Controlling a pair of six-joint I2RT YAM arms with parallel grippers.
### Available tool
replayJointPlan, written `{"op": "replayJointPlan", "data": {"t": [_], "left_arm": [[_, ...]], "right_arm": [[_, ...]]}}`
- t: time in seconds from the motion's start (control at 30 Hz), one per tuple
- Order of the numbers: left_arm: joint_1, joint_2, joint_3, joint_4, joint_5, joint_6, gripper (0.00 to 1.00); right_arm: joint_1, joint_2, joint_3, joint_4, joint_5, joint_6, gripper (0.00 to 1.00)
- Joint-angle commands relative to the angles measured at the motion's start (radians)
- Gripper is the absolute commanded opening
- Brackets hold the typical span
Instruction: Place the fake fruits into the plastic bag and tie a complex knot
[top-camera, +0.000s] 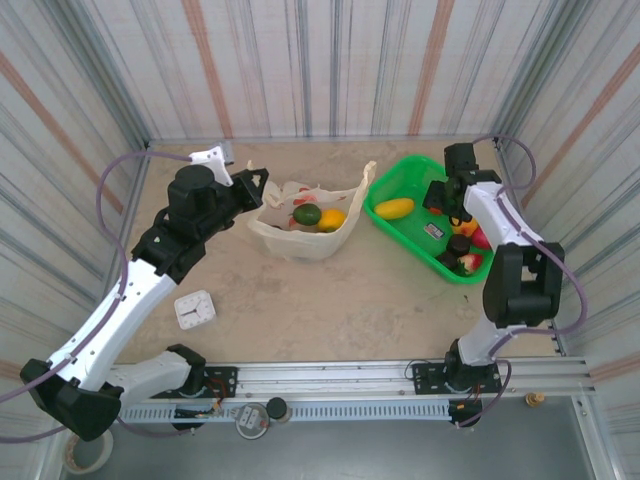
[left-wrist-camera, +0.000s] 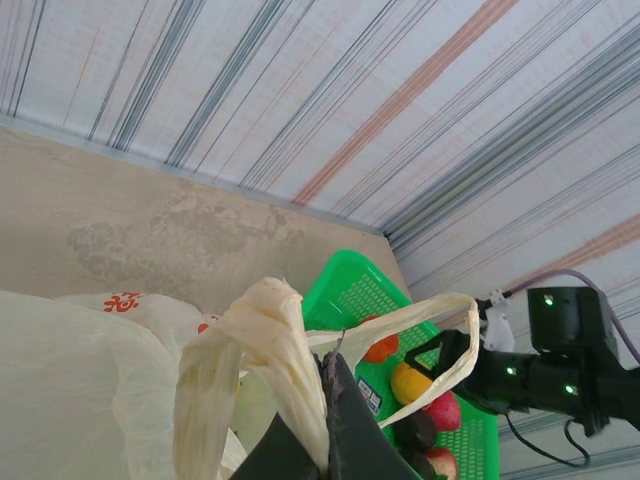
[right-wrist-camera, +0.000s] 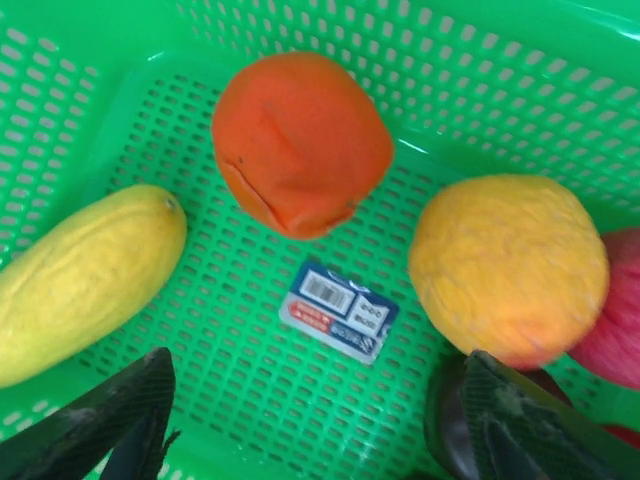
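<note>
Top view, left claw (top-camera: 258, 190): you have it closed on the rim of the plastic bag (top-camera: 305, 240), whose body spreads just past its tips.
Top view, fruits in bag: a green fruit (top-camera: 307, 214) and a yellow fruit (top-camera: 331, 219) lie touching inside the bag, a little beyond your left claw.
Top view, right claw (top-camera: 448, 203): it hangs over the green basket (top-camera: 412, 232), well apart from the bag.
Left wrist, left claw (left-wrist-camera: 328, 385): your fingers are pressed together on a bunched handle strip (left-wrist-camera: 265, 330). The bag's body lies to the claw's left, and the second handle loop (left-wrist-camera: 445, 325) arcs off to its right.
Right wrist, right claw (right-wrist-camera: 320, 430): your jaws stand wide apart with nothing between them.
Right wrist, fruits in basket: an orange fruit (right-wrist-camera: 300, 140) sits straight ahead of the claw. A long yellow fruit (right-wrist-camera: 80, 280) lies just beyond the left finger. A round yellow-orange fruit (right-wrist-camera: 510, 265) is just beyond the right finger and touches a red fruit (right-wrist-camera: 615, 325) further right.
Right wrist, sticker (right-wrist-camera: 338, 310): it lies on the basket floor, ahead of the gap.
</note>
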Motion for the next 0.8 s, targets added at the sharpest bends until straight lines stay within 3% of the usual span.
{"op": "replayJointPlan", "data": {"t": [0.0, 0.23, 0.33, 0.43, 0.6, 0.77], "left_arm": [[-0.008, -0.007, -0.005, 0.022, -0.002, 0.016, 0.0], [-0.007, -0.004, 0.005, 0.01, -0.009, 0.032, 0.0], [-0.001, 0.002, 0.001, 0.016, 0.003, 0.028, 0.0], [0.009, 0.006, 0.0, 0.019, 0.013, 0.025, 0.0], [0.015, 0.008, 0.0, 0.021, 0.015, 0.022, 0.0], [0.015, 0.011, 0.0, 0.024, 0.018, 0.028, 0.0]], "right_arm": [[-0.022, 0.101, 0.069, -0.034, -0.029, -0.023, 0.82], [-0.031, 0.268, 0.186, -0.06, -0.012, -0.031, 0.9], [-0.033, 0.315, 0.229, -0.061, -0.001, -0.037, 0.98], [-0.038, 0.355, 0.266, -0.054, -0.019, -0.04, 0.98], [-0.037, 0.406, 0.316, -0.042, -0.043, -0.04, 0.9], [-0.034, 0.411, 0.3, -0.019, -0.036, -0.031, 0.72]]}}
